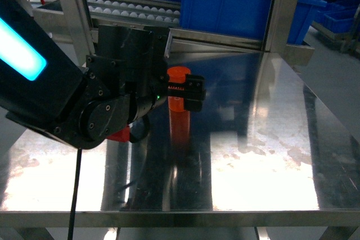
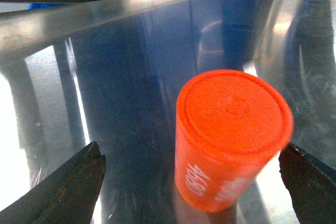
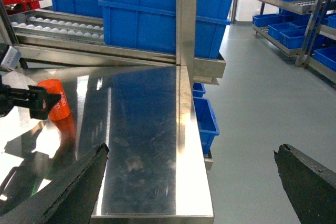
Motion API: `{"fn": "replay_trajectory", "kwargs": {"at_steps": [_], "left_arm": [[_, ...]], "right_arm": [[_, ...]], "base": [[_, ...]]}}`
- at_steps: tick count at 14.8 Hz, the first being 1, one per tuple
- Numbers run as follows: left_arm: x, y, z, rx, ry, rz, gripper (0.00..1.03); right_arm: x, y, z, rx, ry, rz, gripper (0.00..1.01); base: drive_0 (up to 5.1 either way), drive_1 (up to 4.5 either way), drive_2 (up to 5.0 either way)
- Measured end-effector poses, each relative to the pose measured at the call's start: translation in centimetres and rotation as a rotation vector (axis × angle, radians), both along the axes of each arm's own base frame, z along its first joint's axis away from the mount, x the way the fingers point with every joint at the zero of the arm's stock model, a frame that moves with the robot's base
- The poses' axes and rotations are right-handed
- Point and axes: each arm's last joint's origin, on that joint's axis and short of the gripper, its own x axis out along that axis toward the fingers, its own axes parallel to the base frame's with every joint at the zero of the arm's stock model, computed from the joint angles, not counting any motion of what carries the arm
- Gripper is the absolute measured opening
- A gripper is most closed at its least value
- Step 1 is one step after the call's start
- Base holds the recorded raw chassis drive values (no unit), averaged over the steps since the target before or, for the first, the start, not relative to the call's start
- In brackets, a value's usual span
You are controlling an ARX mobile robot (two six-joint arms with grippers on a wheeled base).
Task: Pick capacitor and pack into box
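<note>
Right under our L wrist cam sits the capacitor (image 2: 231, 137), orange, upright on the steel table (image 2: 121, 77). Our left gripper (image 2: 191, 179) is spread wide, one finger on each side of it, neither touching. From the head cam, the L arm reaches over the table w/ the capacitor (image 1: 179, 75) partly hidden behind the gripper (image 1: 194, 91). Our right gripper (image 3: 191, 182) hangs open at the table's edge, holding nothing. Blue bins (image 3: 163, 11) stand behind.
</note>
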Motion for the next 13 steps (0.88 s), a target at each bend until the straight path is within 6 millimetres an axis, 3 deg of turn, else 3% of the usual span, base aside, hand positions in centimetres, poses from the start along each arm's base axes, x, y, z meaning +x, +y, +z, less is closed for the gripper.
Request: {"fn": "replay_trajectory", "kwargs": {"at_steps": [3,4,5,6,7,8,10,13], "left_arm": [[1.0,-0.3,-0.4,0.0,0.016,-0.011,0.98],[2.1,-0.9,0.0,-0.013,0.03,-0.036,0.77],[2.5,-1.2,0.2,-0.021,0.027,-0.04,0.47],[1.8,-0.4,0.8,-0.033,0.023,-0.026,0.46],[-0.7,2.8,6.4,-0.062,-0.131,0.057,0.46],[-5.5,6.7,12.5,-0.086,-0.338,0.164,0.46],[-10.1,9.2,14.1,-0.084,-0.391,0.223,0.45],[-17.2,11.5,14.5,-0.055,-0.369,0.253,0.45]], "right_arm": [[0.0,0.0,0.0,0.0,0.0,0.0,0.98],[0.0,0.0,0.0,0.0,0.0,0.0,0.98],[0.0,0.0,0.0,0.0,0.0,0.0,0.98],[0.0,0.0,0.0,0.0,0.0,0.0,0.98],[0.0,0.0,0.0,0.0,0.0,0.0,0.98],[0.0,0.0,0.0,0.0,0.0,0.0,0.98],[0.0,0.0,0.0,0.0,0.0,0.0,0.98],[0.0,0.0,0.0,0.0,0.0,0.0,0.98]], "base": [[0.0,0.0,0.0],[0.0,0.0,0.0],[0.0,0.0,0.0],[0.0,0.0,0.0],[0.0,0.0,0.0],[0.0,0.0,0.0],[0.0,0.0,0.0],[0.0,0.0,0.0]]}}
